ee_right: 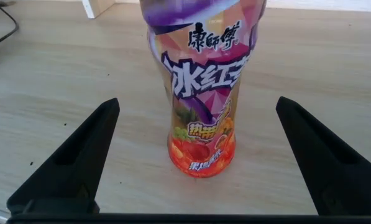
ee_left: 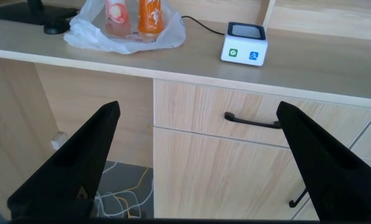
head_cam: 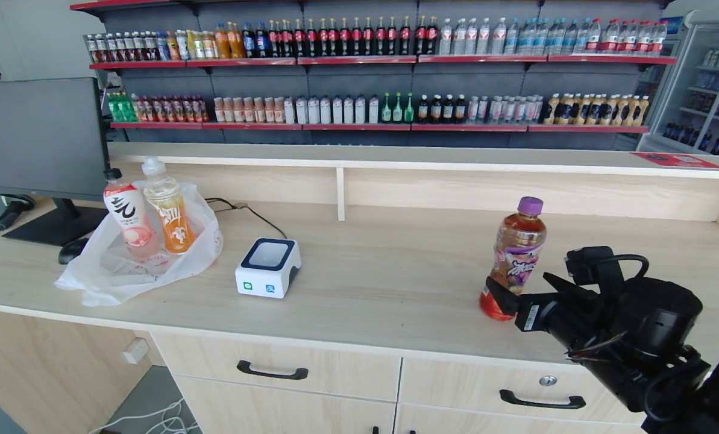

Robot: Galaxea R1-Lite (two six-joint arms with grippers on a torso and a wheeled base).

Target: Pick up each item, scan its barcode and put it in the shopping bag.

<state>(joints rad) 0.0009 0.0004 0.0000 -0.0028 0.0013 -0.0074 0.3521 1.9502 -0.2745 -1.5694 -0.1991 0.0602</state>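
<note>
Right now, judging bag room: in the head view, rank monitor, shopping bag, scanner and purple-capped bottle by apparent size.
1. monitor, partly cut off at the edge
2. shopping bag, close behind it
3. purple-capped bottle
4. scanner

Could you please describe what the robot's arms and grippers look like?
The left gripper and right gripper each have two black, wedge-shaped fingers. The right arm is black and rounded, with a looping black cable and a white label.

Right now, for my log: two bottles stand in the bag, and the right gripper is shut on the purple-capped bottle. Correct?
No: the right gripper is open, fingers clear of the purple-capped bottle, per the right wrist view. Two bottles do stand in the bag.
</note>
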